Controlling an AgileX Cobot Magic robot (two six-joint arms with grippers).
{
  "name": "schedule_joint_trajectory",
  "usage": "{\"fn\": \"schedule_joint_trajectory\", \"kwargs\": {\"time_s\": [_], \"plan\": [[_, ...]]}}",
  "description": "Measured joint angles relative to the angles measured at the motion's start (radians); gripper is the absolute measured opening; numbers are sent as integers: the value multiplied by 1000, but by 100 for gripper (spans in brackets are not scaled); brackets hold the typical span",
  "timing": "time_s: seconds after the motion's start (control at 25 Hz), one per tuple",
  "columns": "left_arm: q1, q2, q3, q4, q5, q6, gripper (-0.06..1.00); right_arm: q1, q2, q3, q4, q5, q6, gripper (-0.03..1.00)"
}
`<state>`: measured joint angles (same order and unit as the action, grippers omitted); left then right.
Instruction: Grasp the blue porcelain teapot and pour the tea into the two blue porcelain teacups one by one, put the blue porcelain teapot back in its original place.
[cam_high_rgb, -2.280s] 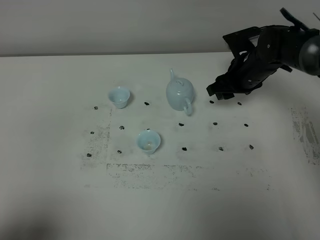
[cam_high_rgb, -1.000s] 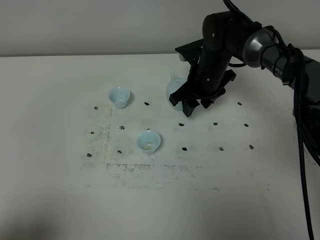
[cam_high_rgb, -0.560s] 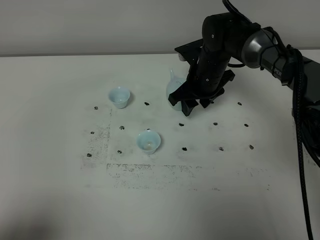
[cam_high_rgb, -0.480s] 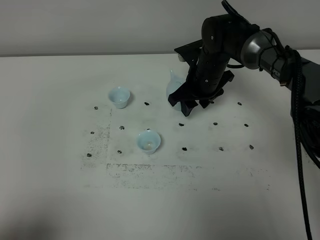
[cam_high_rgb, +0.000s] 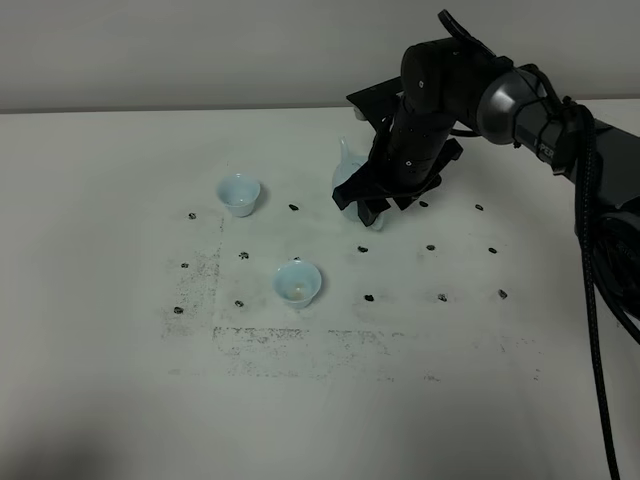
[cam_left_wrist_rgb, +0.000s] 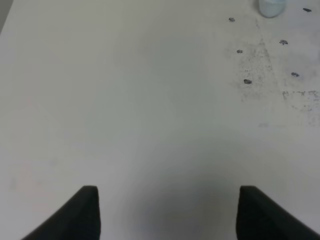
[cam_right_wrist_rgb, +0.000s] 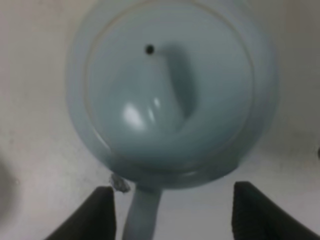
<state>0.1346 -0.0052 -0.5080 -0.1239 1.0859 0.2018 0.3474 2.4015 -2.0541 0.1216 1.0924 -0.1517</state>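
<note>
The blue porcelain teapot (cam_high_rgb: 346, 176) stands at the back middle of the table, its spout pointing away. It is mostly hidden by my right gripper (cam_high_rgb: 373, 208), which hovers over it. In the right wrist view the teapot's lid (cam_right_wrist_rgb: 170, 95) fills the picture and the loop handle (cam_right_wrist_rgb: 143, 215) lies between the spread fingertips (cam_right_wrist_rgb: 102, 212); my right gripper (cam_right_wrist_rgb: 172, 215) is open. One teacup (cam_high_rgb: 239, 193) stands to the left of the teapot, the other teacup (cam_high_rgb: 298, 282) nearer the front. My left gripper (cam_left_wrist_rgb: 167, 212) is open and empty over bare table.
The white table (cam_high_rgb: 120, 300) bears small black dot marks (cam_high_rgb: 431, 247) and a scuffed rectangle outline. A black cable (cam_high_rgb: 598, 300) hangs along the right side. One pale blue cup (cam_left_wrist_rgb: 271, 6) shows at the edge of the left wrist view.
My right arm has swung in from the far right to over the teapot. In the last second it has shifted slightly toward the back. The teapot and cups have not moved.
</note>
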Motion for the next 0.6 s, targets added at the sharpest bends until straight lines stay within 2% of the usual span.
{"fn": "schedule_joint_trajectory", "kwargs": {"time_s": [0.6], "plan": [[0,0,0,1,0,1,55,0,14,0,0,-33,-1,52]]}}
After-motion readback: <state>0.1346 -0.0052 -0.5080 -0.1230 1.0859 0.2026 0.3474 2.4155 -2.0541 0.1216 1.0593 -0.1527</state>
